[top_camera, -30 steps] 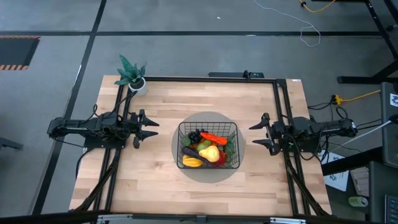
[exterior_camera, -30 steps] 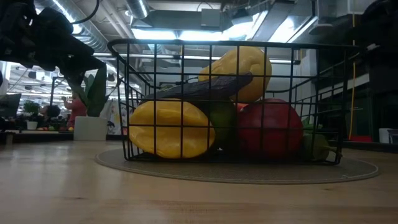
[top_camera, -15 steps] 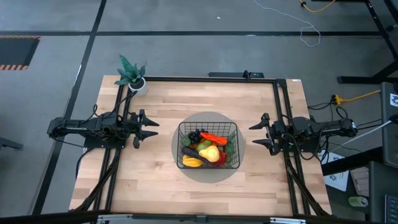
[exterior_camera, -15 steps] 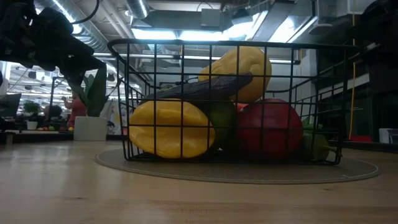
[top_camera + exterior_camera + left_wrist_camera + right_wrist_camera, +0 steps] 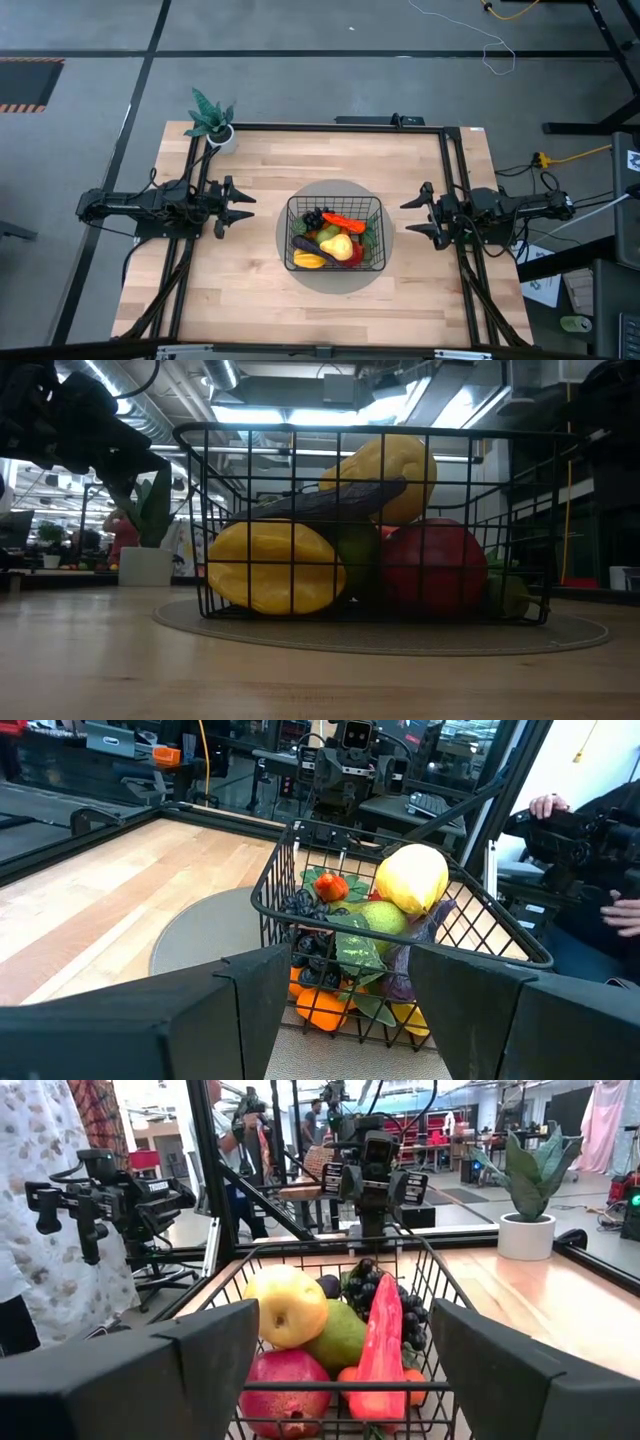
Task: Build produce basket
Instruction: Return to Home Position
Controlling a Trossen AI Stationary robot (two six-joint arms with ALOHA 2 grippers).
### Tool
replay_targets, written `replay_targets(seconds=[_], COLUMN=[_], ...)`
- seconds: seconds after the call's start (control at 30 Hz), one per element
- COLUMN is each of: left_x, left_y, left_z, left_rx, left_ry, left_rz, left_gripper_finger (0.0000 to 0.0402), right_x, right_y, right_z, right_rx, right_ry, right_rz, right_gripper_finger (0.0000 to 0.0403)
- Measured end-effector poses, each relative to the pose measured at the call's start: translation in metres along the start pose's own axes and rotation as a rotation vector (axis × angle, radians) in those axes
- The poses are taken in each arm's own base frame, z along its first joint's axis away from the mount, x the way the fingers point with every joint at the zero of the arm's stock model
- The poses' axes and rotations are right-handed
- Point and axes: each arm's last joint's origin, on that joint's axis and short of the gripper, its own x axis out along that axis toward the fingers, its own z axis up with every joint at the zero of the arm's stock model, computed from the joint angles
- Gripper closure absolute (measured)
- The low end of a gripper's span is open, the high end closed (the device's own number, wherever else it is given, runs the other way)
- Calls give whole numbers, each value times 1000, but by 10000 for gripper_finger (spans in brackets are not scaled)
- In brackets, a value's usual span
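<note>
Produce [image 5: 335, 243] is piled inside the basket [image 5: 289, 232], and the basket sits right between the two grippers. It is straight in front of the left gripper [image 5: 247, 206] and straight in front of the right gripper [image 5: 408, 218], so the two point at each other across it. Neither one touches it. The right gripper looks a little nearer to it than the left one. Both have their fingers partly open and hold nothing. The basket is a rectangle, and its long side runs from one gripper towards the other. The yellow pear [image 5: 285, 1306] rests high on the pile. I see no loose fruit on the table [image 5: 250, 290] near either gripper, so the filling looks done. I think each arm only needs to pull back, away from the basket. Under the basket is a round grey mat [image 5: 333, 283] on flat light wood. A potted plant [image 5: 212, 122] stands off to one side of the left gripper, well apart. Beyond the table, a person [image 5: 50, 1230] stands in the room.
</note>
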Motion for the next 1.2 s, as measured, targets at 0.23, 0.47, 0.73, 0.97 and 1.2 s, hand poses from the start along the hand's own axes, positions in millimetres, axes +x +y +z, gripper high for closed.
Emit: replay_targets(seconds=[0.23,0.47,0.73,0.97,1.2], left_x=[0,0,0,0,0], left_y=[0,0,0,0,0], left_z=[0,0,0,0,0], left_rx=[0,0,0,0,0], left_ry=[0,0,0,0,0], left_rz=[0,0,0,0,0], left_gripper_finger=[207,207,207,207,207], right_x=[0,-1,-1,-1,-1], right_y=[-4,-10,-13,-13,-13], right_z=[-2,-1,-1,-1,-1], right_rx=[-81,-107,-82,-111,-112], right_ry=[25,21,19,21,23], right_rz=[-38,-94,-120,-117,-118], right_gripper_finger=[111,111,111,111,111])
